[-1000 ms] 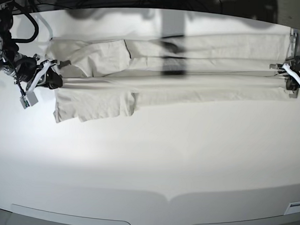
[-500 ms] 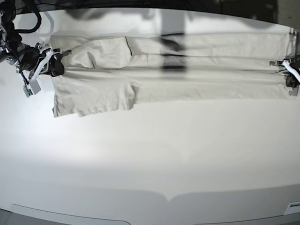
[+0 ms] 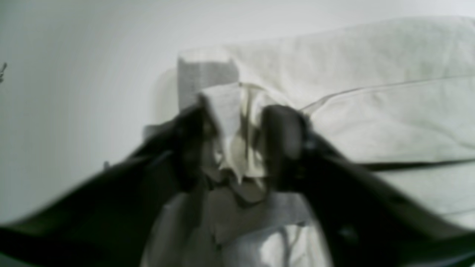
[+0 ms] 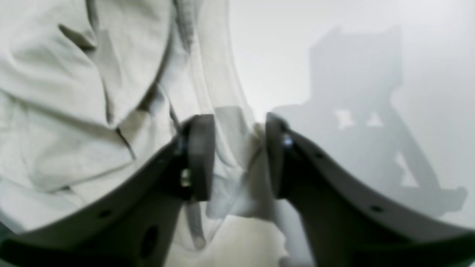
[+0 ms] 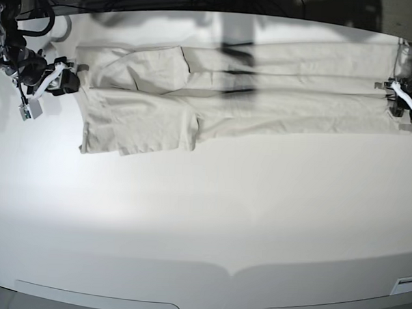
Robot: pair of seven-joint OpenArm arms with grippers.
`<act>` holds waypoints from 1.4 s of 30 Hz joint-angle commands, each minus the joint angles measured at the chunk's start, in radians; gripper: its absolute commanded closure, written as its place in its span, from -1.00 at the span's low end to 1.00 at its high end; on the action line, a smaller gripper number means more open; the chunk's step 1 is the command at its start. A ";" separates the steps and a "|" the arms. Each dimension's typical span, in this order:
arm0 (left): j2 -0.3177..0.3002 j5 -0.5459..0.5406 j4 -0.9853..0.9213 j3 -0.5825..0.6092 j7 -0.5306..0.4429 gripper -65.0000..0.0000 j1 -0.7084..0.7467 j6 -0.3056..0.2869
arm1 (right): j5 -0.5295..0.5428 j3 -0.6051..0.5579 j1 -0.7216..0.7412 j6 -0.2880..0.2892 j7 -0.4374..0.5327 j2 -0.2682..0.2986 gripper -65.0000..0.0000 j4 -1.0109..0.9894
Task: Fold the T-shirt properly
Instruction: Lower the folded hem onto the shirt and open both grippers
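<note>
Both tools parted since before, T-shirt (image 5: 263, 88) slacker

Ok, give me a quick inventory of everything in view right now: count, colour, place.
T-shirt: one, pale beige, folded into a long band across the far part of the table, sleeves at the base view's left end.
Table: one, white, fills most of the base view; its near part is bare.
Cables: a few, black, along the far edge behind the table, blurred in shadow.
Right gripper: one, dark fingers, at the shirt's sleeve end, base view's left; jaws apart with cloth between them.
Left gripper: one, dark fingers, at the shirt's other end, base view's right; jaws apart with a bit of hem between them.
</note>
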 commanded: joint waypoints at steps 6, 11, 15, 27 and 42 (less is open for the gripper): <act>-0.023 -0.004 0.015 -0.035 -0.011 -0.19 -0.005 0.004 | 0.009 0.010 0.009 0.004 0.017 0.027 0.18 0.013; -0.023 -0.074 0.015 -0.152 0.036 -0.19 -0.003 0.003 | 0.010 0.010 0.013 0.004 0.030 0.027 0.18 0.013; -0.022 -0.180 0.015 -0.263 0.060 -0.19 0.005 -0.042 | 0.068 0.010 0.026 0.004 0.040 0.027 0.18 0.013; -0.019 -0.356 -0.073 -0.338 0.100 -0.19 0.093 -0.248 | 0.174 -0.079 0.097 0.049 -0.002 0.027 0.18 0.027; -0.019 -0.757 -0.510 -0.338 0.330 -0.19 -0.059 -0.478 | 0.170 -0.162 0.097 0.049 -0.004 0.027 0.18 0.143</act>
